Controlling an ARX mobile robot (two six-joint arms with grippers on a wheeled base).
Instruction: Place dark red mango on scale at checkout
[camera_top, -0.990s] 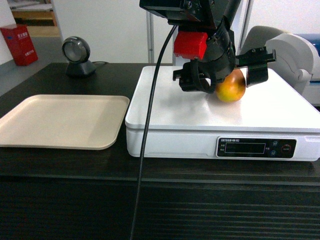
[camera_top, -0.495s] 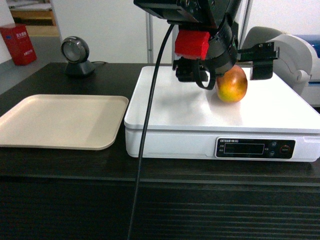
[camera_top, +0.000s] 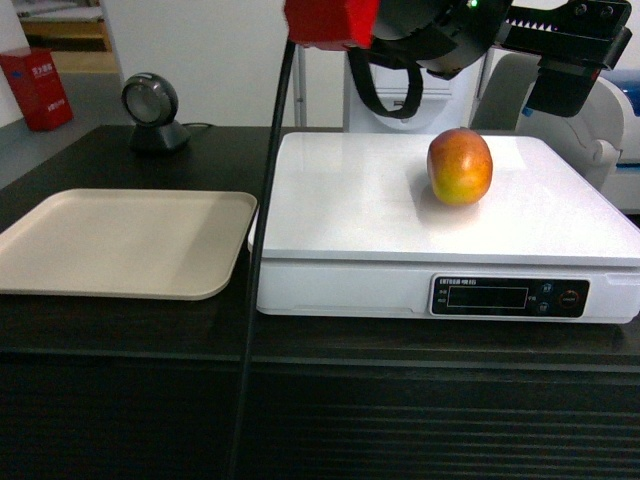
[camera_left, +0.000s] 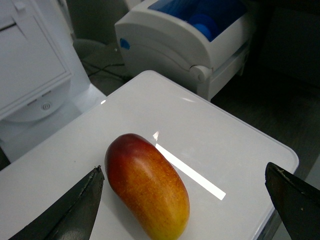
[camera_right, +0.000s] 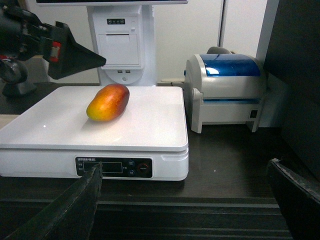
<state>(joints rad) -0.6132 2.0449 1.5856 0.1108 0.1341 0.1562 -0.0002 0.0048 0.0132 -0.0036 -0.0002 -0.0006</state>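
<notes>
The left gripper (camera_left: 182, 200) hangs above the scale (camera_top: 350, 215) with its fingers wide apart and nothing between them; one dark fingertip (camera_left: 80, 207) shows just beside the dark red mango (camera_left: 147, 185) without touching it, the other well off toward the scale's far corner. In the head view the same gripper (camera_top: 470, 50) sits high over the rear of the scale. The right gripper (camera_right: 182, 200) is likewise spread open and empty, held low in front of the bench (camera_right: 225, 170), facing the scale. The dark red mango (camera_top: 460, 166) lies on its side on the white platter, toward the rear right of the scale, red on top and yellow-orange below, free of any contact. The scale's dark display panel (camera_top: 510, 296) faces forward. Left of the scale lies a beige tray (camera_top: 120, 243); behind the tray stands a round barcode scanner (camera_top: 153, 110). Right of the scale stands a white printer with a blue lid (camera_right: 227, 90).
</notes>
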